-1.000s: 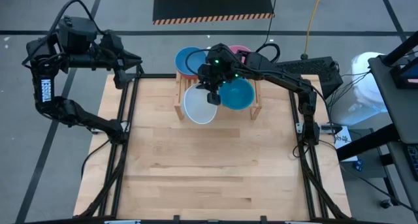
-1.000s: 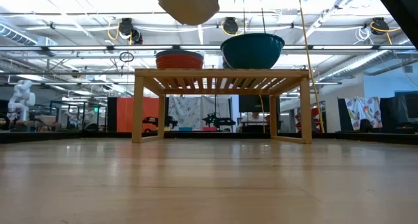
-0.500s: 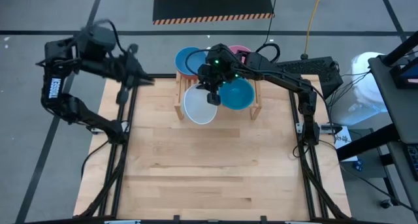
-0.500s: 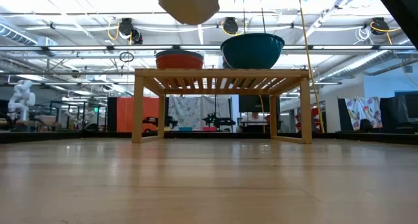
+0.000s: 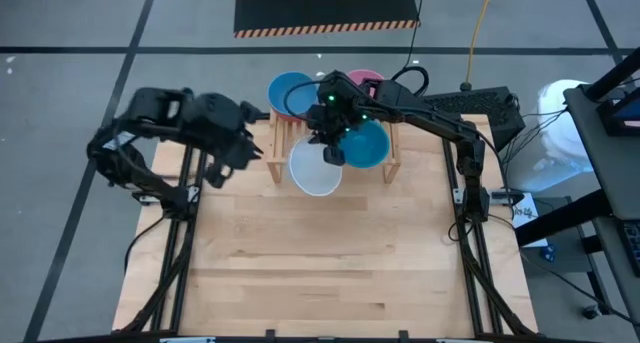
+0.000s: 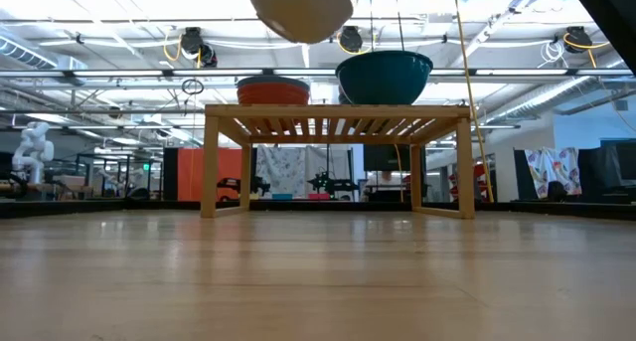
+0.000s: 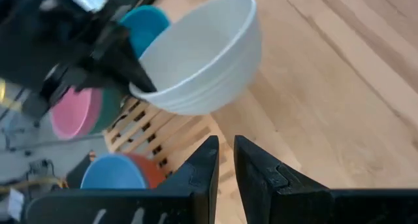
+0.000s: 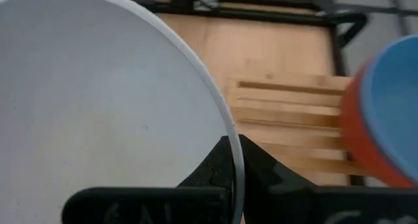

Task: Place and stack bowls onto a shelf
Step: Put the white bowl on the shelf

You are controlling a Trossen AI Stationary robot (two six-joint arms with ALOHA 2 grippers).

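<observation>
Holding, item one: white bowl [image 5: 316,169], rim pinched in my right tool [image 5: 327,143], hanging above the shelf [image 5: 274,159] at its desk-side edge. Left tool [image 5: 222,171] just beside the shelf's end, fingers a narrow gap apart, empty. Beyond: teal bowl [image 5: 366,145] close alongside, light blue bowl [image 5: 290,91] nested in red, pink bowl [image 5: 363,81] rearmost. Open slats lie beneath the white bowl.

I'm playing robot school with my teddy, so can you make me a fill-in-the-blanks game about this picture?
1. The right gripper pinches the rim of the ____ bowl.
2. The light blue bowl sits nested inside the ____ bowl.
3. The teal bowl rests on the wooden ____.
4. The fingers of the left gripper hold ____.

Missing words: white; red; shelf; nothing
</observation>
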